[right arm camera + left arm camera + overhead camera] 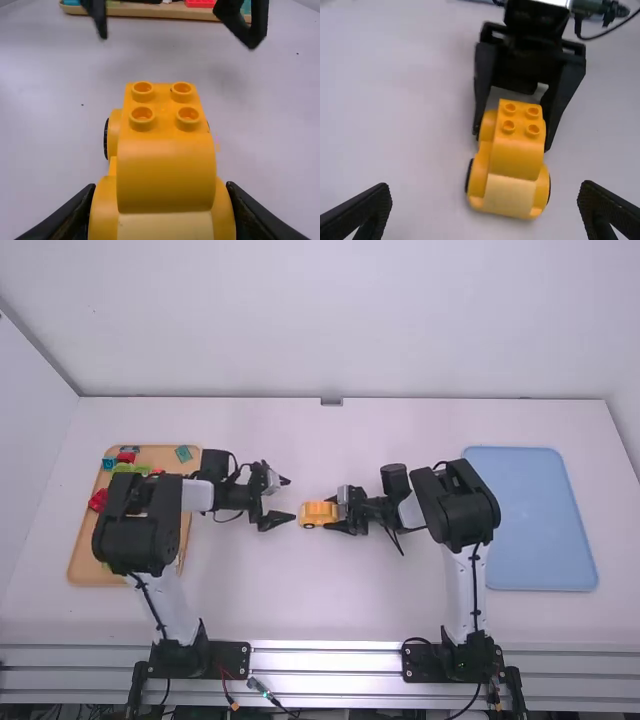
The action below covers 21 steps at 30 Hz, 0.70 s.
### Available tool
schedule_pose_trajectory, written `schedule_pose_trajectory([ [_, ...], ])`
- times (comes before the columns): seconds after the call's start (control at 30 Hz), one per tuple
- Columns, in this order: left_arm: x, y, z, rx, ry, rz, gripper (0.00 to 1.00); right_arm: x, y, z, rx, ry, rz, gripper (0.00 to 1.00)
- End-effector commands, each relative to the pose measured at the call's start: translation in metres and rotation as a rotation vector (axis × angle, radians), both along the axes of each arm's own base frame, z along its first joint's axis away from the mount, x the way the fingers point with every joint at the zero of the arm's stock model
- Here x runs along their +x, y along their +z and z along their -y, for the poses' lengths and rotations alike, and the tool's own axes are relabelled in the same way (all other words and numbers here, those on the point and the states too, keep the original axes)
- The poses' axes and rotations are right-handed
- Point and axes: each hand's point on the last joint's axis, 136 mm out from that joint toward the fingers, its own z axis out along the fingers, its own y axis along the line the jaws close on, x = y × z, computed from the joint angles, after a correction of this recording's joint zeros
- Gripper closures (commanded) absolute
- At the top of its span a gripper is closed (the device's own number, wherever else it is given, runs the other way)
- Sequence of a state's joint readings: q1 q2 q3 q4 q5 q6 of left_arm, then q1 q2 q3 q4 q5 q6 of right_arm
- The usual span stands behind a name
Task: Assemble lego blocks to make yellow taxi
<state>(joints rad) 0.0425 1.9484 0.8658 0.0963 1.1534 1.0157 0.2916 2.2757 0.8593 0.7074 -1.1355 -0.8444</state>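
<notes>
High view: a small yellow toy car, the taxi, lies between the two arms near the middle of the white tabletop. The right tool is pinching the car by its sides at one end. The left tool hangs just beside the other end, its fingers spread wide and empty. In the right wrist view, four round studs top the car's raised block. Farther left, a wooden tray carries red, green and teal blocks; well apart on the right lies a blue tray.
</notes>
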Motion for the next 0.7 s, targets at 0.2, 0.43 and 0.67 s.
schedule_pose_trajectory([
  [0.2, 0.0, 0.038, -0.042, -0.183, 0.051, 0.041, 0.01, -0.002, -0.003, -0.011, 0.0, 0.025, -0.008, 0.16],
  [0.43, -0.004, 0.035, -0.043, -0.189, 0.056, 0.032, 0.01, -0.003, 0.0, -0.032, -0.019, 0.064, -0.006, 0.14],
  [0.67, -0.005, 0.034, -0.043, -0.19, 0.056, 0.032, 0.01, -0.006, -0.001, -0.043, -0.034, 0.081, -0.007, 0.22],
])
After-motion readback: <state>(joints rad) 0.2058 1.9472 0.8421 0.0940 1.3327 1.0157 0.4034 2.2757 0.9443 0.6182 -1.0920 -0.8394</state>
